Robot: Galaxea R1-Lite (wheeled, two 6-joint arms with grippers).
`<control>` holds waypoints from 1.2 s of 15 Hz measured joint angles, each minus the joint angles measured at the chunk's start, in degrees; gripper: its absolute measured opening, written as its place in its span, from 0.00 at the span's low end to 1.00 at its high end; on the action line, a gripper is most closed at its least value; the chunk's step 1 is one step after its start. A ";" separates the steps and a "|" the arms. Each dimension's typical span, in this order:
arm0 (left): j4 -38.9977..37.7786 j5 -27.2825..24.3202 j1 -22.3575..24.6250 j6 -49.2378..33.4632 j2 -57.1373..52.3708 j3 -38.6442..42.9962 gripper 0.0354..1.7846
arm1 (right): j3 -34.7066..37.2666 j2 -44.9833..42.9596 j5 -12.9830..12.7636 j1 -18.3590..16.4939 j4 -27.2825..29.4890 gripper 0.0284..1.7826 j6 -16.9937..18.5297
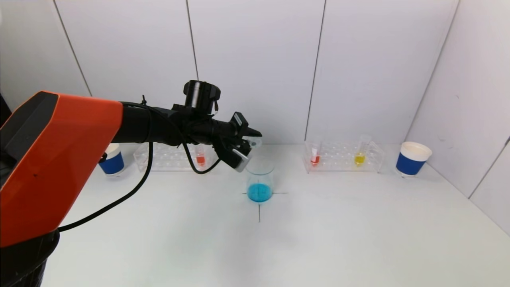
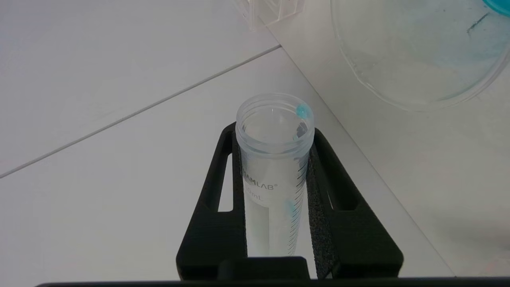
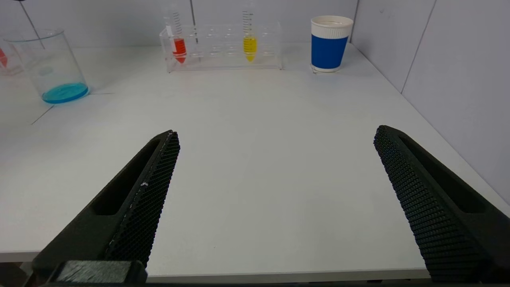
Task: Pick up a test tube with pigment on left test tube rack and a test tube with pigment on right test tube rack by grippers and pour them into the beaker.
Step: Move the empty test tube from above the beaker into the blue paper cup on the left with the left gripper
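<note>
- Our left gripper pinches a nearly drained tube, tipped above the beaker at its 11 o'clock.
- Our right gripper hangs low over the bench, jaws spread.

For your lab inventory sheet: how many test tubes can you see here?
4: emptied tube held by the left gripper above the beaker; red tube in left rack; red tube and yellow tube in right rack. The arm may hide others.
</note>
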 joint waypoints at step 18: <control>-14.32 2.08 1.80 -27.27 -7.83 4.77 0.24 | 0.00 0.00 0.02 0.00 0.00 1.00 0.00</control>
